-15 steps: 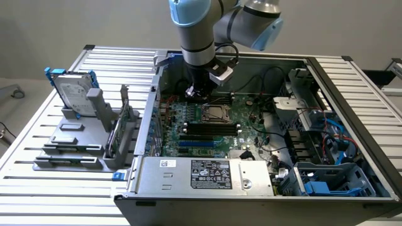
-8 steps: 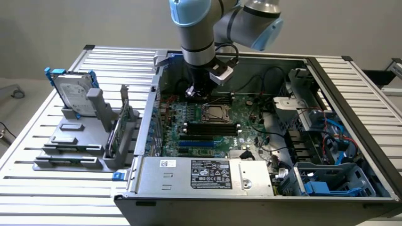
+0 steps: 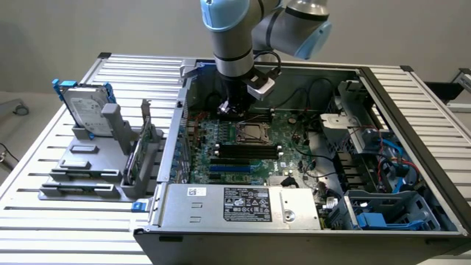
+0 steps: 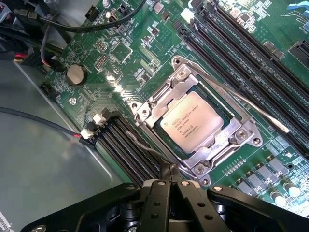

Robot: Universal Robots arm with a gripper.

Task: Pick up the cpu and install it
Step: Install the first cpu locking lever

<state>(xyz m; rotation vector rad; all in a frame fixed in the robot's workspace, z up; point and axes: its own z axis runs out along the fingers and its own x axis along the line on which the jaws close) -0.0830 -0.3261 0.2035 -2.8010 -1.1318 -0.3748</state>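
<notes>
The cpu [image 4: 192, 123], a flat silver square with printed text, lies inside the metal-framed socket [image 4: 244, 133] on the green motherboard [image 4: 120, 53]. My gripper [image 4: 170, 170] hangs just off the socket's corner with its black fingers pressed together and nothing visible between them. A thin metal lever [image 4: 251, 108] runs along one side of the socket. In the exterior view the arm reaches down into the open computer case, and the gripper [image 3: 229, 109] hovers just behind the socket and cpu [image 3: 251, 131].
Black memory slots [image 4: 125, 145] flank the socket. Cables [image 4: 72, 26] cross the board near the case wall. A silver hard drive with blue brackets [image 3: 87, 110] stands in a grey holder at the exterior view's left. The power supply [image 3: 243, 204] sits at the case front.
</notes>
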